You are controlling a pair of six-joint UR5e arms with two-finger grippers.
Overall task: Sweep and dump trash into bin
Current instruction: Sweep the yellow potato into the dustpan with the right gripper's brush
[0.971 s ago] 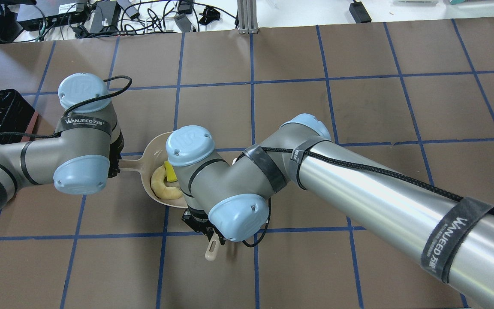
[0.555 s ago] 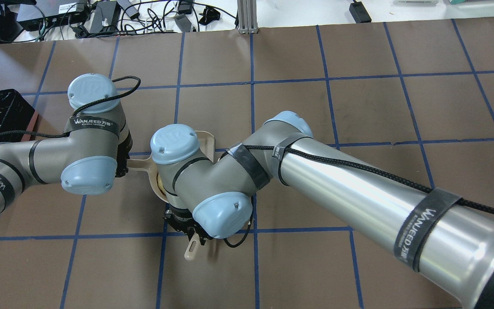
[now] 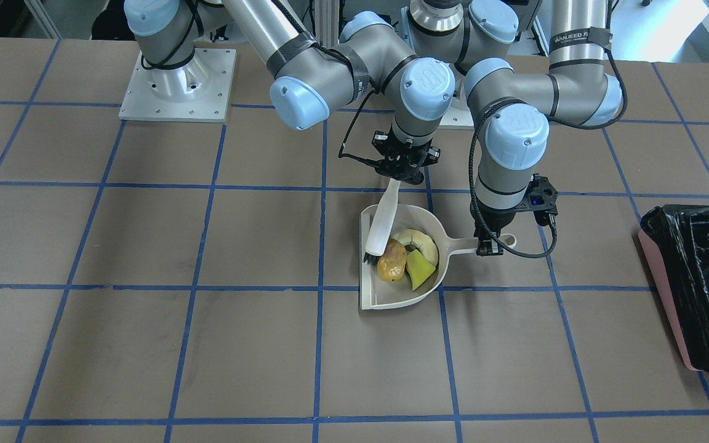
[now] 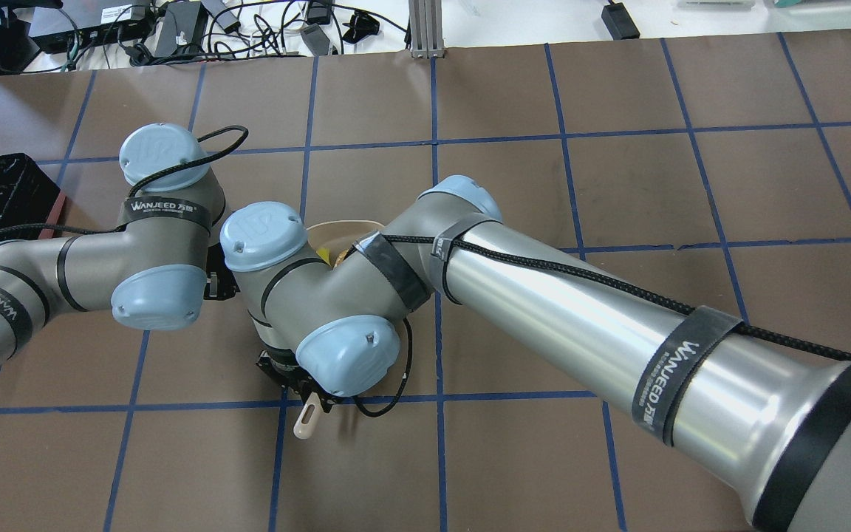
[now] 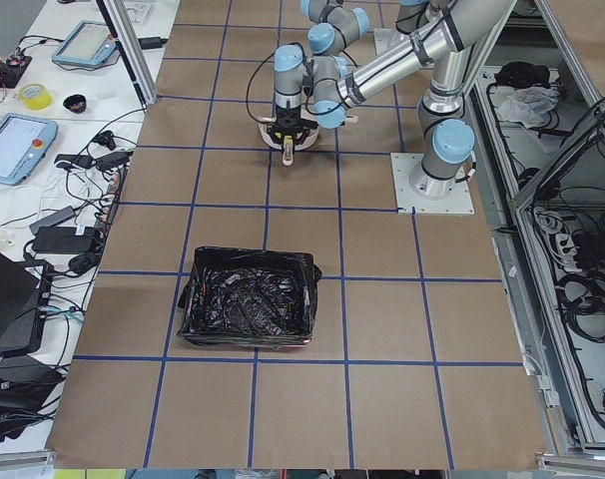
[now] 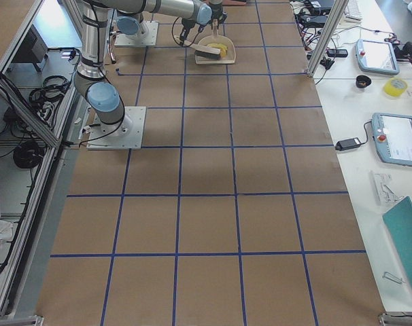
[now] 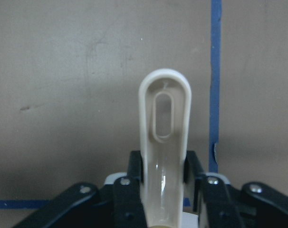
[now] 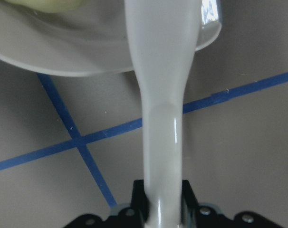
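2 tools clamped: left tool [image 3: 491, 245] on dustpan [image 3: 391, 294] handle, right tool [image 3: 401, 176] on brush [image 3: 383, 223] beside potato lump [image 3: 392, 265].

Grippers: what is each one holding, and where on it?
Left gripper is shut on the handle of the dustpan, just short of its hole end. Right gripper is shut on the handle of the brush, near its top.

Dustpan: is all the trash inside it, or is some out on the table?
Inside. The potato-like lump, crescent rind and yellow wedge all lie in the dustpan; no piece shows on the table around it.
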